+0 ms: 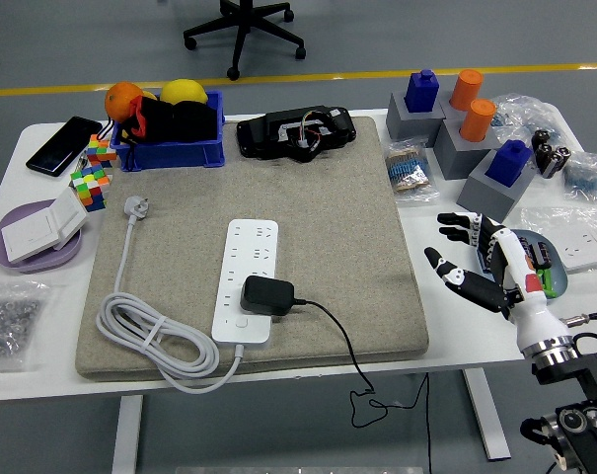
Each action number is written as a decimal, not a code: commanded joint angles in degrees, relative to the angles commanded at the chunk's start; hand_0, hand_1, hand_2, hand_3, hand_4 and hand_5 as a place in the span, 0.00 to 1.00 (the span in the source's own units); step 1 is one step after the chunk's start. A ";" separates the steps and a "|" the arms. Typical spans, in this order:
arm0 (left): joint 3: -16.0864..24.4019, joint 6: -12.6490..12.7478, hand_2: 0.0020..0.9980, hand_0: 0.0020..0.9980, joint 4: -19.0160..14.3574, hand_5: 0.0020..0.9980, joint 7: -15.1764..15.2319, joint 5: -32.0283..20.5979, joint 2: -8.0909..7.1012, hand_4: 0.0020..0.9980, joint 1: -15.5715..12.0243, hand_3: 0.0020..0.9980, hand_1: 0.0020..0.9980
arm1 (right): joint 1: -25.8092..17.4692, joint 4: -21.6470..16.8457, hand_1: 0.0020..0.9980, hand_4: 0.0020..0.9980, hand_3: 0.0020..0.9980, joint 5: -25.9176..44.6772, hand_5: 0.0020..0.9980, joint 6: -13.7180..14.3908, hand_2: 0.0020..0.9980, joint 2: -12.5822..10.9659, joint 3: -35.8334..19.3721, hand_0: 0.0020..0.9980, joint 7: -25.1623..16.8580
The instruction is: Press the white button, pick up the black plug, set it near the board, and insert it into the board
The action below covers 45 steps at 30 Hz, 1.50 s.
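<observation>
1. Head view: my right hand (481, 262) hovers fingers spread, holding nothing, over the tabletop's (446, 326) right side.
2. The black plug (266, 295) sits on the board (247, 276), apparently inserted, just above the white button (241, 322).
3. I judge the task essentially done.

No text, brand, number or sign can be read anywhere. The white power strip (248, 280), far to the left of the right hand (485, 267), carries no legible marking. The packets (410, 174) beyond the hand show only blurred print, and nothing can be made out on them.
</observation>
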<state>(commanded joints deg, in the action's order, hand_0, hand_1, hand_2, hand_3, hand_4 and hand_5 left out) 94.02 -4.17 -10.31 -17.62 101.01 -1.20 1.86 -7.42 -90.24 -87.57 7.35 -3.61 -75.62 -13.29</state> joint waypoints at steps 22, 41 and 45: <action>-1.98 0.34 0.63 0.65 0.00 0.09 0.14 -2.60 0.60 0.52 2.26 0.68 0.64 | 3.50 0.44 0.64 0.76 0.63 -0.19 0.20 -0.49 0.65 -0.17 1.39 0.69 0.96; -2.96 0.67 0.63 0.65 0.00 0.09 0.33 -4.05 0.62 0.53 3.22 0.68 0.64 | 6.04 0.38 0.64 0.75 0.63 0.74 0.20 -0.31 0.65 -0.88 2.06 0.68 0.60; -2.65 0.62 0.63 0.65 0.00 0.09 0.22 -3.74 0.73 0.53 3.16 0.68 0.64 | 5.94 0.27 0.64 0.75 0.63 0.81 0.20 -0.36 0.65 -0.87 2.07 0.68 0.65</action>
<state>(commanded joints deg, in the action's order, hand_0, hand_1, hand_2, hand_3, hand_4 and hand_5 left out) 91.36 -3.56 -10.31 -17.41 97.27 -0.47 5.02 -1.48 -89.98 -86.76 6.99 -4.48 -73.55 -12.64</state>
